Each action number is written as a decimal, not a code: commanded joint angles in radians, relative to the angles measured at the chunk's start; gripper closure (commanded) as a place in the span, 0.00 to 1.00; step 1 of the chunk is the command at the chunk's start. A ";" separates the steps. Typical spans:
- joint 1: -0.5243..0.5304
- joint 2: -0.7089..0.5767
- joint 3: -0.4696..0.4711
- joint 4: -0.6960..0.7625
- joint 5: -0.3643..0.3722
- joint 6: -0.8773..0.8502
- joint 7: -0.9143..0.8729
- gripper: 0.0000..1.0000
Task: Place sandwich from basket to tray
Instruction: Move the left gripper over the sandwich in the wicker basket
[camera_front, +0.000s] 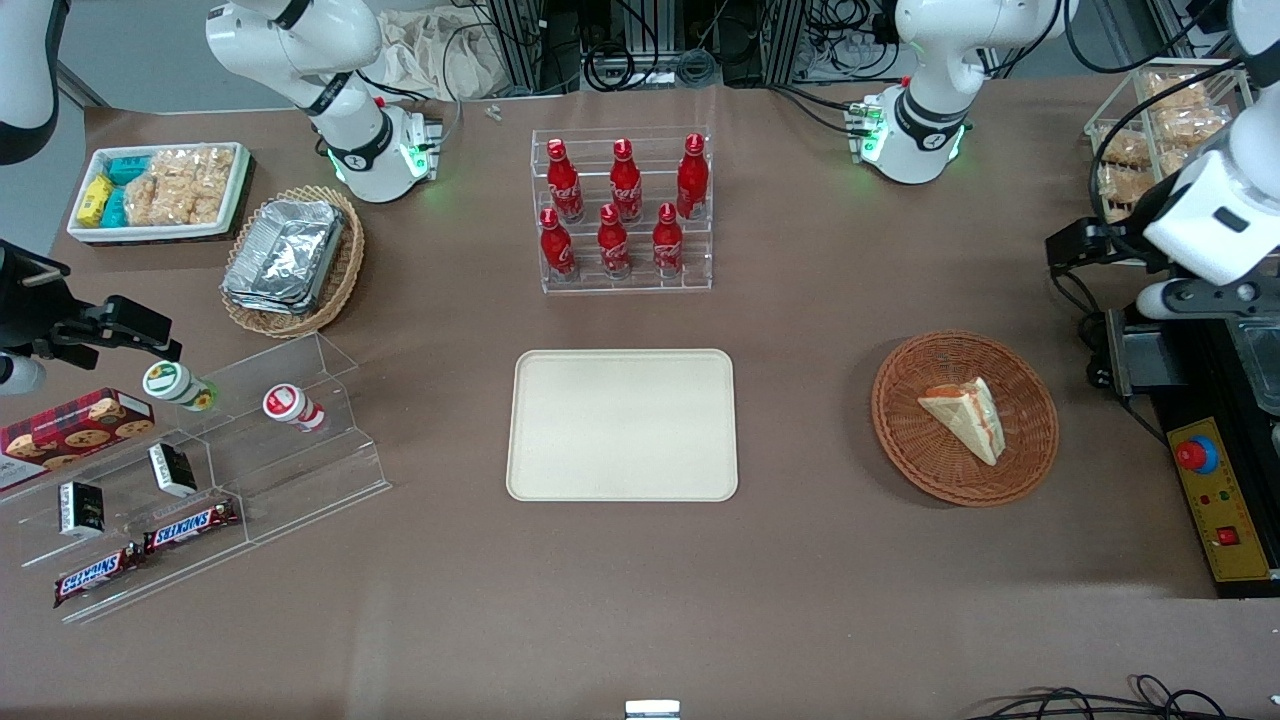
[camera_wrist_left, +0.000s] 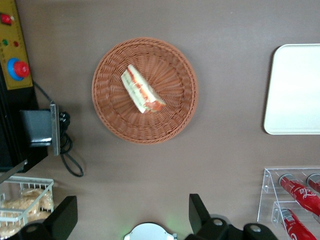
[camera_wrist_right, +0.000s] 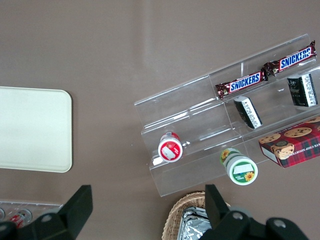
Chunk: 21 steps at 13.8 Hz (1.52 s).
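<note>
The sandwich (camera_front: 965, 415), a pale wedge with a red and green filling stripe, lies in the reddish-brown wicker basket (camera_front: 900, 440) toward the working arm's end of the table. The cream tray (camera_front: 622, 425) lies flat at the table's middle, with nothing on it. My left gripper (camera_front: 1075, 243) hangs high above the table, farther from the front camera than the basket and apart from it. In the left wrist view the gripper (camera_wrist_left: 132, 217) is wide open and holds nothing. That view also shows the sandwich (camera_wrist_left: 141, 90), the basket (camera_wrist_left: 115, 120) and part of the tray (camera_wrist_left: 295, 90).
A clear rack of red bottles (camera_front: 622, 215) stands farther from the front camera than the tray. A yellow control box with a red button (camera_front: 1210, 490) and a wire rack of snacks (camera_front: 1170, 110) sit at the working arm's end. A clear snack stand (camera_front: 200, 450) sits at the parked arm's end.
</note>
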<state>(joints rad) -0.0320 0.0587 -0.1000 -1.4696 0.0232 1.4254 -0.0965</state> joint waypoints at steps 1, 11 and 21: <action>-0.009 0.000 -0.001 0.029 0.023 -0.032 0.006 0.00; 0.053 0.013 0.006 -0.099 -0.042 0.071 -0.259 0.00; 0.056 0.048 0.032 -0.469 -0.037 0.565 -0.626 0.00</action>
<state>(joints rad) 0.0208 0.1081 -0.0667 -1.8553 -0.0039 1.8790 -0.6697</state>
